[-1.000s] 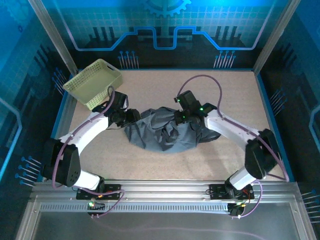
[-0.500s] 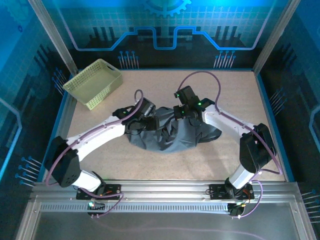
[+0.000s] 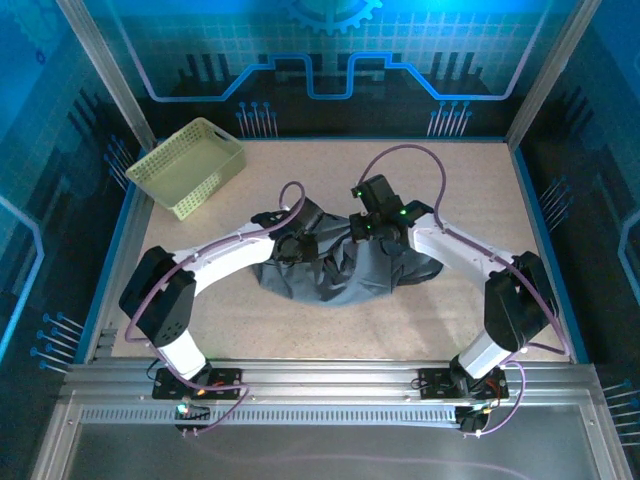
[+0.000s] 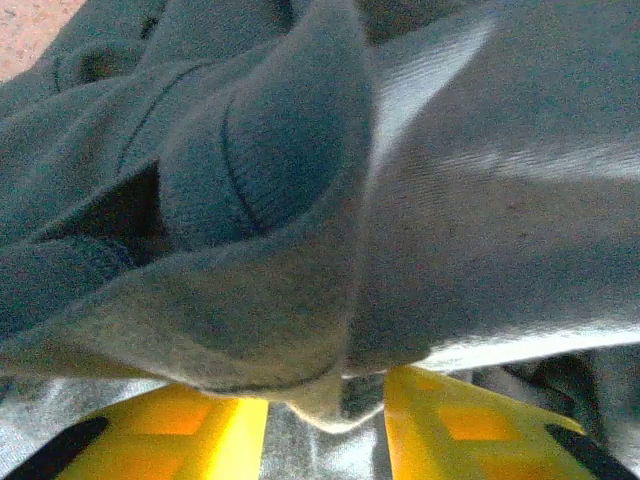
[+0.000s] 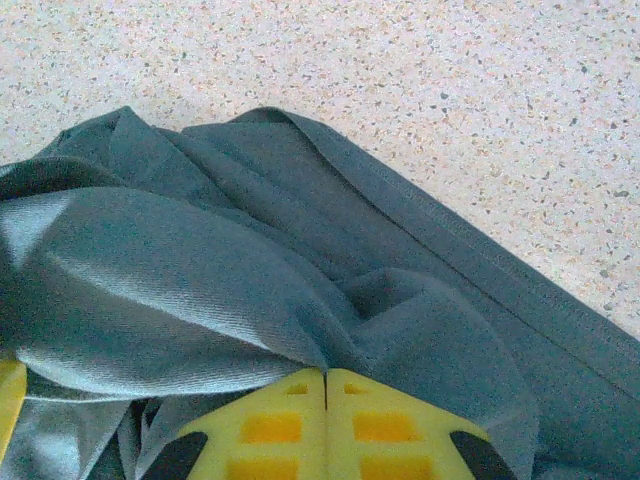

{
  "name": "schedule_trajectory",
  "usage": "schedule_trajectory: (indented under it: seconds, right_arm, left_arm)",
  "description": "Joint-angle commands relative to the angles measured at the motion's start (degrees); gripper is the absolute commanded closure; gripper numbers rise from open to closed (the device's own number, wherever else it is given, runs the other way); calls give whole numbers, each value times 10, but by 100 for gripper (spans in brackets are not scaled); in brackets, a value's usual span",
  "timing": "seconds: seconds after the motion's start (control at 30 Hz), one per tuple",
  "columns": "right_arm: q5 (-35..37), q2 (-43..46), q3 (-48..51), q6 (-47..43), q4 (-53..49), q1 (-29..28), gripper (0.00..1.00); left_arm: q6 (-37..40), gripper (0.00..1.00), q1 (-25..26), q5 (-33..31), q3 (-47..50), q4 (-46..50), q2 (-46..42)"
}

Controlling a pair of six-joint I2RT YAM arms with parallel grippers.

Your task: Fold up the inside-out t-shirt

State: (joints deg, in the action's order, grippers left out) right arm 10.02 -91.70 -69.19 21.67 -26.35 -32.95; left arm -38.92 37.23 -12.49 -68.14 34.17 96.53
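The inside-out t-shirt (image 3: 350, 272) lies bunched in a dark slate-grey heap at the table's middle. My left gripper (image 3: 300, 243) is pressed into the heap's upper left part. In the left wrist view its yellow fingers (image 4: 200, 425) stand apart, and a hanging fold of the t-shirt (image 4: 300, 150) dips into the gap of the left gripper (image 4: 327, 400). My right gripper (image 3: 368, 232) sits on the heap's top centre. In the right wrist view the right gripper (image 5: 326, 372) is shut, with folds of the t-shirt (image 5: 250, 270) gathered and pinched at its tips.
A pale yellow-green lattice basket (image 3: 187, 165) stands at the back left, away from the cloth. Speckled tabletop (image 3: 480, 180) lies bare behind, right of and in front of the heap. A blue rim and metal posts bound the table.
My left arm swung right from beside the basket onto the shirt's left part, and its fingers drew closer together. The right gripper stayed shut on the cloth and hardly moved.
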Motion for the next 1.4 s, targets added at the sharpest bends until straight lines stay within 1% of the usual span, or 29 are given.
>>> schedule_trajectory:
  seconds: [0.0,0.07,0.17,0.23,0.3,0.37,0.47,0.53,0.6,0.63,0.67,0.7,0.73,0.77,0.8,0.87,0.93,0.97,1.0,1.07,1.17,1.27,1.37]
  right_arm:
    - [10,13,3,12,-1,12,100]
    - [12,7,-3,18,-10,21,100]
    - [5,-9,-23,31,-38,41,100]
    - [-5,-12,-31,28,-40,46,100]
    - [-9,-13,-34,20,-36,46,100]
    - [-5,-21,-49,12,-44,46,100]
    - [15,-43,-80,-11,-58,46,100]
    - [34,-63,-98,-31,-61,46,100]
    - [58,-86,-116,-46,-69,46,100]
    - [65,-93,-123,-50,-72,46,97]
    - [70,-95,-126,-55,-75,44,88]
    - [75,-89,-126,-60,-78,39,74]
    - [80,-78,-122,-66,-79,33,64]
    - [88,-60,-114,-74,-80,23,56]
    - [99,-39,-106,-81,-83,8,50]
    - [115,7,-84,-82,-94,-22,46]
    - [100,51,-51,-74,-89,-56,46]
    - [80,70,-31,-65,-80,-74,47]
    - [56,82,-11,-56,-69,-93,48]
    - [31,85,15,-31,-55,-127,51]
    - [12,62,45,6,-26,-157,54]
    - [0,17,50,38,-5,-160,57]
    - [-6,-26,35,43,8,-160,59]
  left_arm:
    - [-2,76,-7,-25,-25,11,7]
    - [3,88,-8,-32,-25,12,1]
    - [21,100,-11,-29,-11,-7,-21]
    - [30,100,-16,-33,-3,-12,-35]
    - [34,100,-25,-16,9,-22,-58]
    - [36,100,-24,6,26,-38,-105]
    - [30,100,-19,51,40,-57,-186]
    - [27,100,-17,55,51,-66,-234]
    - [26,100,-21,50,65,-73,-264]
    - [25,100,-28,57,68,-74,-266]
    - [22,100,-40,69,70,-72,-263]
    - [19,100,-52,79,71,-70,-255]
    - [17,100,-59,85,71,-70,-250]
    - [16,100,-65,88,71,-72,-243]
    - [15,100,-69,88,71,-74,-238]
    - [17,100,-74,90,73,-82,-229]
    - [18,100,-83,91,73,-83,-218]
    - [18,100,-87,93,75,-85,-213]
    - [18,100,-91,98,78,-89,-209]
    - [17,100,-98,103,85,-95,-207]
    - [17,100,-105,104,94,-97,-209]
    - [18,100,-106,106,98,-96,-212]
    - [18,100,-107,107,99,-94,-213]
